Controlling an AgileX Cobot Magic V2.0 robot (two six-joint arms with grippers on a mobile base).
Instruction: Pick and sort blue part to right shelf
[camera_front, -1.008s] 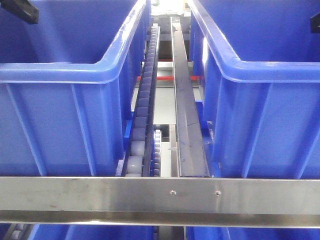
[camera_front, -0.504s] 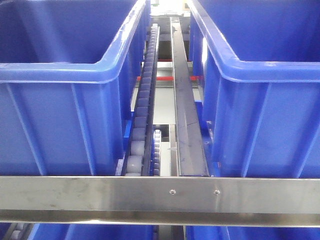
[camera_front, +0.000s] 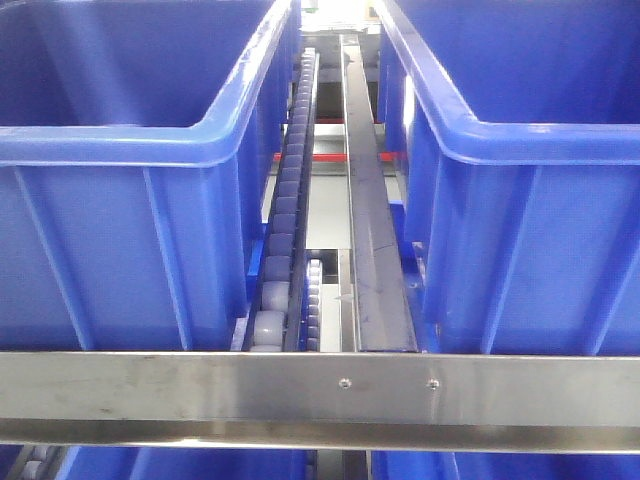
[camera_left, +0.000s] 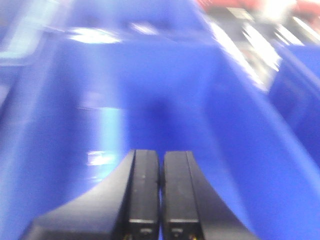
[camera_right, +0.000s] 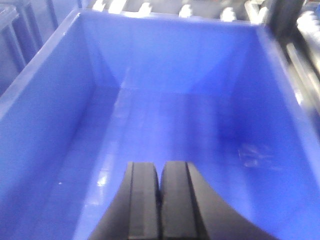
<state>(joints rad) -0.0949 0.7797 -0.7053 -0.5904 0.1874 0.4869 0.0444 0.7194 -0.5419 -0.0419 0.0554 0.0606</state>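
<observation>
Your left claw (camera_left: 160, 200) is clenched, black pads pressed together with nothing between them. It hangs over the inside of a large blue plastic bin (camera_left: 150, 100); that view is smeared with motion blur, so the arm is on the move. Your right claw (camera_right: 160, 200) is likewise clamped on nothing, pointing into another large blue plastic bin (camera_right: 60, 100) whose floor shows bare.

What changed: a second ago black claw tips poked in at the top left and top right corners of the front view; half a second ago they were already gone, and now the front view shows only the steel-framed right shelf (camera_front: 300, 390) with its flat screwed front rail, the white roller track (camera_front: 285, 230) and the two bins. Both arms have pulled out of that frame.

The small deep-blue faceted part is in no current view. Neither claw carries it and I can't spot it on either bin floor, though blue on blue plus blur could hide it.

Judgement: no part in hand, so you're either done dropping or heading back for a pick. Can't tell which.
</observation>
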